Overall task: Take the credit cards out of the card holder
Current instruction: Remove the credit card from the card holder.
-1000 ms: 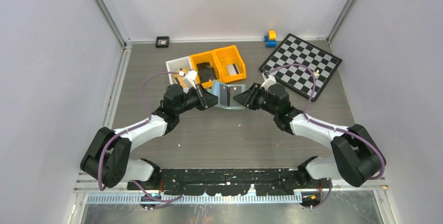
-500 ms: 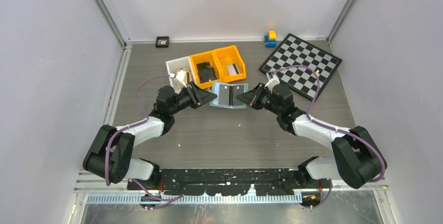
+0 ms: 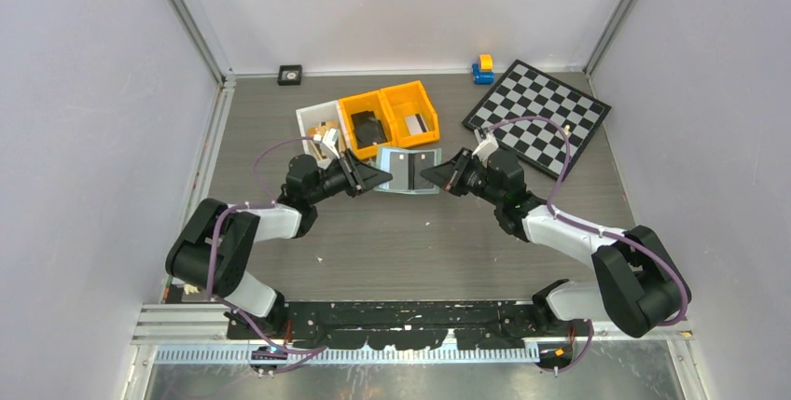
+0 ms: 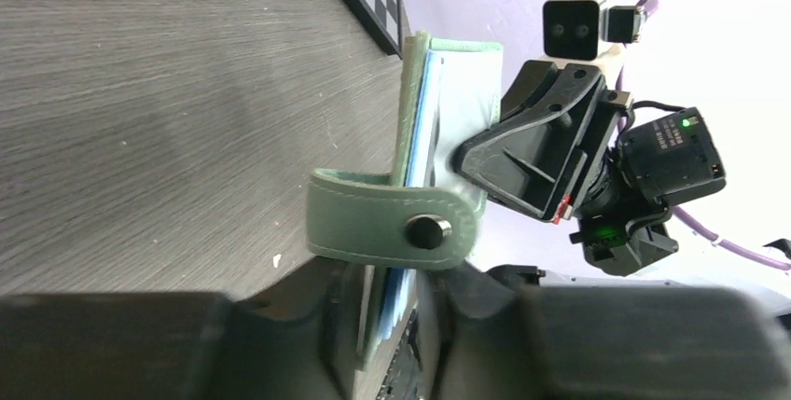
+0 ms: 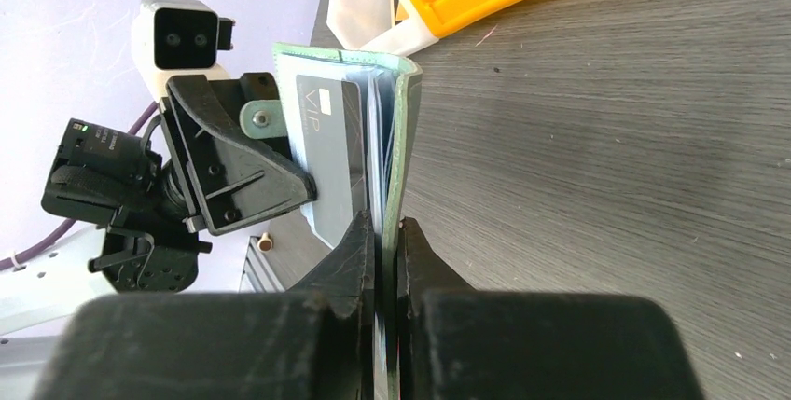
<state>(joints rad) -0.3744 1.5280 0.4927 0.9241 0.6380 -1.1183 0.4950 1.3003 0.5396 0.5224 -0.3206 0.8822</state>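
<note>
- Left elbow has tucked in; the card holder [image 3: 410,169] spreads flatter
- Left gripper [image 3: 375,176] and right gripper [image 3: 431,176] each pinch one edge, holder between them
- Freeing a jaw for the VIP card [image 5: 328,153] could drop it

The overhead view is bright and even, lit from above. The arms [image 3: 560,227] throw only soft, short shadows on the grey tabletop [image 3: 410,241]. The pale walls [image 3: 84,139] take a faint lilac cast, and the frame rails [image 3: 182,13] lean outward toward the corners in a mild wide-angle stretch. In the 2 wrist views the background wall burns out to near white. The left pincer [image 4: 387,297] and right pincer [image 5: 385,237] fill the bottom edge as dark, blurred masses, too close to focus. The card holder [image 4: 466,83] is sharp, with a slight sheen on its clear sleeves and a diffuse shadow beside it.
</note>
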